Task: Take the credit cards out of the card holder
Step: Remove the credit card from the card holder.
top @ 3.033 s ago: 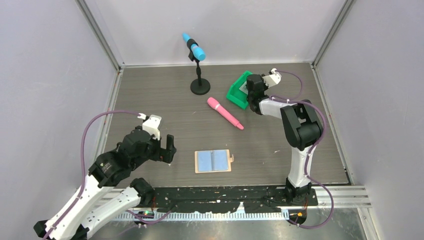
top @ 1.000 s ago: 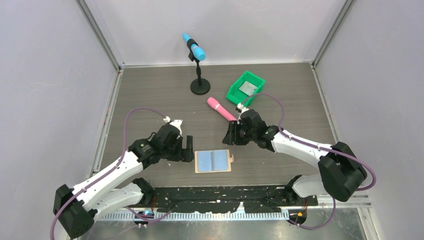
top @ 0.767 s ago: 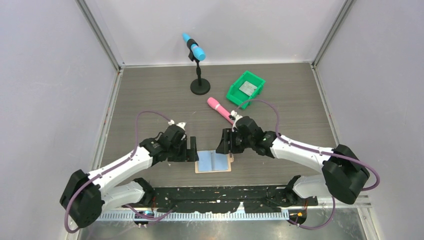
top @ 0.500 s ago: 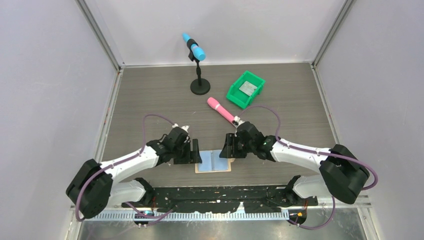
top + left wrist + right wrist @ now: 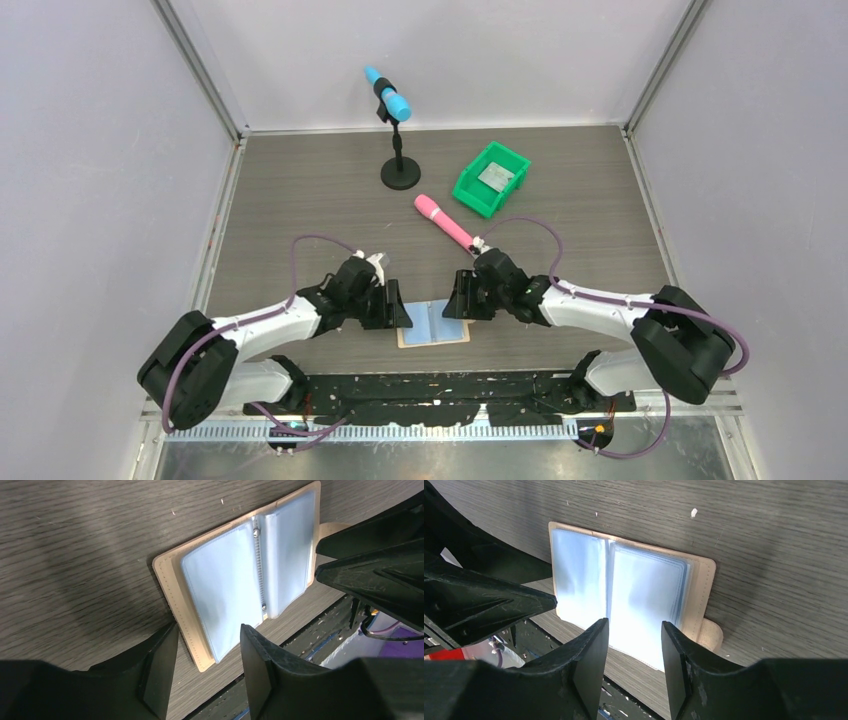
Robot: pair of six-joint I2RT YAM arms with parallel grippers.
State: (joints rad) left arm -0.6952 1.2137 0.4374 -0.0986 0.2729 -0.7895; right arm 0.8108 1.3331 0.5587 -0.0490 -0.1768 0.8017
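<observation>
The tan card holder lies open on the table near the front edge, showing pale blue sleeves. No separate blue card can be told apart in them. My left gripper is open and low over the holder's left edge. In the left wrist view the gripper straddles a corner of the holder. My right gripper is open over the holder's right half. In the right wrist view the gripper stands above the right sleeve of the holder. A silvery-grey card lies in the green bin.
A pink cylindrical object lies behind the right arm. A blue-tipped microphone on a black stand is at the back. The black base rail runs just in front of the holder. Each gripper's black fingers show in the other wrist view.
Both grippers have closed in on the open holder from either side and come lower. The right arm came over from the green bin. The holder has shifted slightly right.
</observation>
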